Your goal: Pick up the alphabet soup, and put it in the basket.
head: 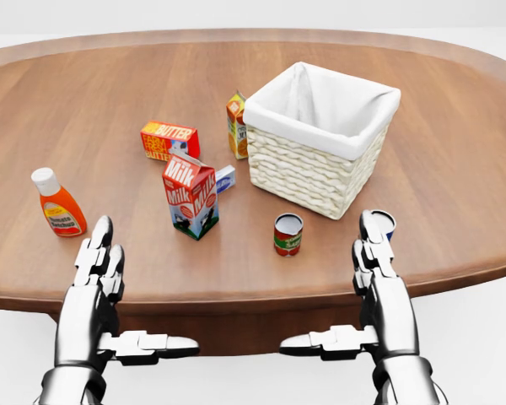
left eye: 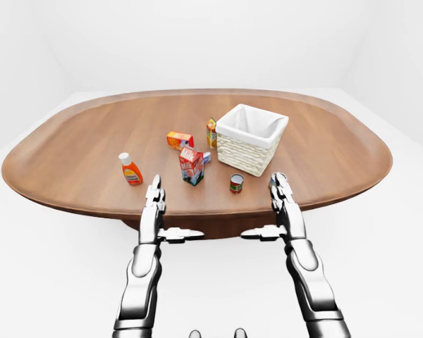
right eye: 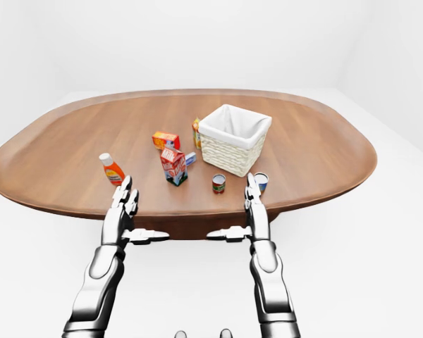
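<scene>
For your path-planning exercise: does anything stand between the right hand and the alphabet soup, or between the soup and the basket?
Nothing visible does. The alphabet soup stands just past the open right hand, with only bare table between it and the basket. The red can stands left of both paths.

light: bright, even, diffuse, no clear source | shadows: soft and faint under the basket (head: 320,169) and cartons on the table (head: 455,186) | glare: mild sheen on wood | focus: sharp throughout | edges: eye views wide, table bowed
</scene>
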Tool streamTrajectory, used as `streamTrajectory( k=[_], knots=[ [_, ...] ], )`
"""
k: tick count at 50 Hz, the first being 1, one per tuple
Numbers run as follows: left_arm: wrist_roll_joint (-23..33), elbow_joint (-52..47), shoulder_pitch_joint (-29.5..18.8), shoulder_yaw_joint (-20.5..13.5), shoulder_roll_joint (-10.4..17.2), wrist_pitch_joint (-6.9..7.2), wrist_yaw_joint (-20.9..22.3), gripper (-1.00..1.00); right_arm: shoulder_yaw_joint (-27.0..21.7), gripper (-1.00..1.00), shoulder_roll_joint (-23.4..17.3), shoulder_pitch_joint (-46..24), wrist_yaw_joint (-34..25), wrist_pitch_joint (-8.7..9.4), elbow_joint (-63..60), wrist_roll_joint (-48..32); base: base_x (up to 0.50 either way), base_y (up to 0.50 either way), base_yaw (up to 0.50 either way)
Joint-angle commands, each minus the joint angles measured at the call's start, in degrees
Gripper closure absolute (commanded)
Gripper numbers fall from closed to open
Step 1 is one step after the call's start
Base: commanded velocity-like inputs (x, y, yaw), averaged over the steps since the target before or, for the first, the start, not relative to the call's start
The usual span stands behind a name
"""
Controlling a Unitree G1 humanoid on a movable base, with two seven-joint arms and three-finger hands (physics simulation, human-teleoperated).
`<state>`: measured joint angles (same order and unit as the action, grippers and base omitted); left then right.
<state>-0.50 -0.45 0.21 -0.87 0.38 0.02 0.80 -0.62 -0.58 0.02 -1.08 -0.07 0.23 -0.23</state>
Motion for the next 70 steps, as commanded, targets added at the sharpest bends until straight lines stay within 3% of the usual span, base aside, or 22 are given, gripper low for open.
streamTrajectory(
  k=[1,5,6,8,11,14,16,19,29,38,54,70],
  knots=[
    [-0.4,0.5,-0.1,-1.4,0.7,-1.19,0.9,-1.0,-0.5,-1.0,-0.9,0.1,-2.1,-0.45,0.6,-1.9,0.0,0.0,0.0],
    [-0.6,-0.1,0.2,-1.5,0.7,-0.79,1.0,-1.0,0.0,-1.0,-0.7,0.4,-2.2,-0.5,0.0,-2.8,0.0,0.0,0.0],
    [-0.7,-1.4,0.5,-1.5,0.6,-0.03,1.0,-1.0,0.0,-1.0,-0.6,0.6,-2.4,-0.46,-0.5,-2.8,0.0,0.0,0.0],
    [-0.8,-1.6,0.5,-1.5,0.7,-0.11,1.0,-1.0,0.0,-1.0,-0.6,0.8,-2.5,-0.28,-1.2,-3.0,0.0,0.0,0.0],
    [-0.8,-4.0,1.2,-1.5,0.7,0.9,1.0,-1.0,0.3,-1.0,-0.5,1.3,-2.7,0.34,-3.5,-3.4,0.0,0.0,0.0],
    [-1.6,-11.0,2.8,-1.8,0.6,3.86,1.3,-1.0,0.8,-1.0,-0.4,2.7,-2.7,2.43,-9.5,-4.5,0.0,0.0,0.0],
    [-1.6,-14.7,3.8,-1.8,0.6,4.89,1.4,-1.0,1.2,-1.0,-0.4,3.5,-2.7,3.69,-12.9,-5.6,0.0,0.0,0.0],
    [-2.2,-20.1,4.8,-2.3,0.4,4.98,1.5,-1.0,1.8,-1.0,-0.3,4.5,-2.7,5.07,-17.6,-7.0,0.0,0.0,0.0],
    [-3.6,-36.6,8.1,-4.3,0.0,4.98,2.3,-1.0,2.6,-1.0,-0.3,6.6,-3.5,5.07,-29.1,-10.2,0.0,0.0,0.0],
    [-4.7,-40.7,7.4,-6.9,-0.1,4.98,2.6,-1.0,2.5,-1.0,-0.3,7.2,-4.7,5.07,-35.8,-12.1,0.0,0.0,0.0],
    [-5.1,-42.4,7.8,-7.0,-0.5,4.98,2.9,-1.0,1.4,-1.0,-0.1,7.5,-5.6,5.07,-40.1,-11.9,0.0,0.0,0.0],
    [-4.8,-41.6,8.6,-6.2,-0.6,4.98,3.2,-1.0,1.3,-1.0,-0.1,7.8,-5.7,5.07,-40.0,-11.6,0.0,-0.47,0.0]
  ],
)
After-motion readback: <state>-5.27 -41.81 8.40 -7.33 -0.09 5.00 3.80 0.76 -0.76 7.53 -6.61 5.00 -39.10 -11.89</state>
